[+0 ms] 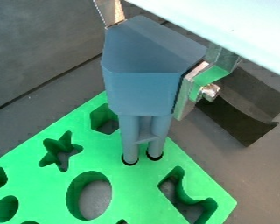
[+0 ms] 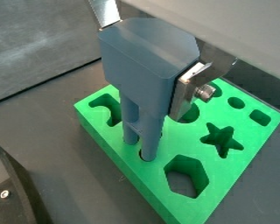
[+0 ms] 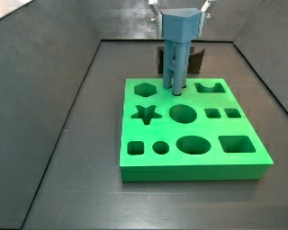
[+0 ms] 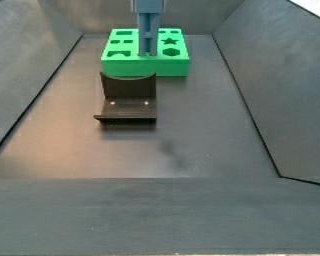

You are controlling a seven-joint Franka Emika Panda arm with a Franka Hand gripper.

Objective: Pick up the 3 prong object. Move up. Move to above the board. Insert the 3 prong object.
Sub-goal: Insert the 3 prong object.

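End effector (image 1: 149,66) clamped on 3 prong object (image 1: 143,87), prong tips in board (image 1: 60,188) holes.

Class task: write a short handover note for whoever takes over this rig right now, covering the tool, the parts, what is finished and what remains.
Tool: above the board, shut on the 3 prong object's head.
3 prong object: upright, prong tips at or just inside the small holes on the board, near its far edge in a side view.
Fixture: stands on the floor beside the board.
Done: pick-up, lift, move over the board.
Left: push the prongs fully down, then release. How deep they sit now cannot be told.
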